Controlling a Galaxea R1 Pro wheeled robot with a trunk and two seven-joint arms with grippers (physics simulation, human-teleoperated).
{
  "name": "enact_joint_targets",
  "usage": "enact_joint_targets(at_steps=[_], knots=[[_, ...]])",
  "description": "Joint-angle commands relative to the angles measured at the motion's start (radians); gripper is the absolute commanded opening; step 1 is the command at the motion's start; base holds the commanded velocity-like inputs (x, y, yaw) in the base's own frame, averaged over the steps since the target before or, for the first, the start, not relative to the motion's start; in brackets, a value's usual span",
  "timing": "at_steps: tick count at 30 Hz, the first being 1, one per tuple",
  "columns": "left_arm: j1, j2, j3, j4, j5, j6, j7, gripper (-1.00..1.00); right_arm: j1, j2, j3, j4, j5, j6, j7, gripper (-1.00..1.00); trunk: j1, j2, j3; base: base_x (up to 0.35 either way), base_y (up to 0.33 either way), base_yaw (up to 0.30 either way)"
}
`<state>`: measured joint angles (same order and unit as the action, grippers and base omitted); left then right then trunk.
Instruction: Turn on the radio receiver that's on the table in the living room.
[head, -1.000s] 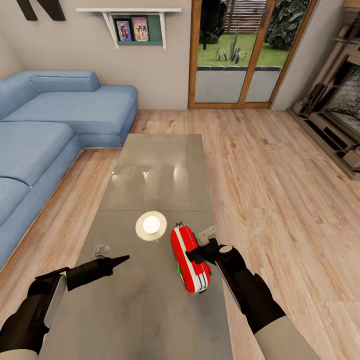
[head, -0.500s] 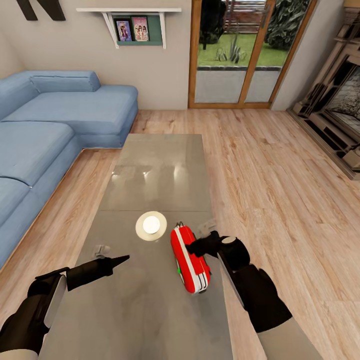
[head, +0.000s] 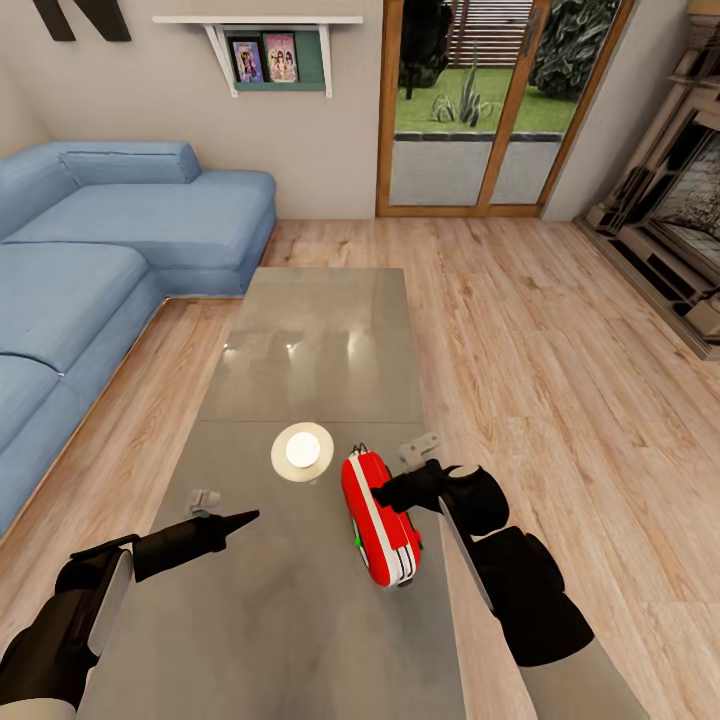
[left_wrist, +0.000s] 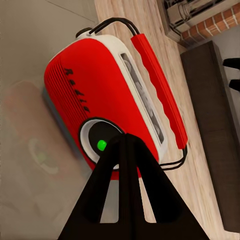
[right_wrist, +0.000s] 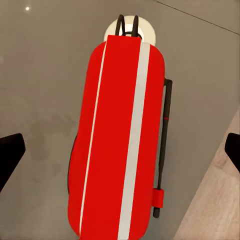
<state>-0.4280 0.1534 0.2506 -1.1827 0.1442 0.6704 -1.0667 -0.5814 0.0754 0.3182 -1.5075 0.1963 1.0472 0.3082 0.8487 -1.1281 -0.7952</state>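
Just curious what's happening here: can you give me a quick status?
Left hand shut, aimed at radio. Right hand open over it. Green light on dial. Cream disc beside, not blocking.

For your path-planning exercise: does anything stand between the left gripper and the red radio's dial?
Nothing visible does. The left gripper, fingers closed together, points straight at the radio receiver, its dial just ahead. The cream disc sits on the table off to one side.

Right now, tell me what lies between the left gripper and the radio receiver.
Bare glossy table top: in the head view, nothing sits between the shut left gripper and the radio receiver.
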Motion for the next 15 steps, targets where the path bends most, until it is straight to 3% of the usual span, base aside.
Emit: enact_joint_targets(at_steps=[1,15], knots=[[0.0,0.0,0.0,0.0,0.0,0.0,0.001,-1.0,0.0,0.0,0.0,0.0,0.0,0.0,0.001,1.0,0.0,0.0,0.0,0.0,0.0,0.0],[0.0,0.001,-0.004,-0.003,0.0,0.004,0.0,-1.0,0.0,-0.002,0.008,-0.012,0.003,0.0,0.008,1.0,0.0,0.0,0.0,0.0,0.0,0.0]])
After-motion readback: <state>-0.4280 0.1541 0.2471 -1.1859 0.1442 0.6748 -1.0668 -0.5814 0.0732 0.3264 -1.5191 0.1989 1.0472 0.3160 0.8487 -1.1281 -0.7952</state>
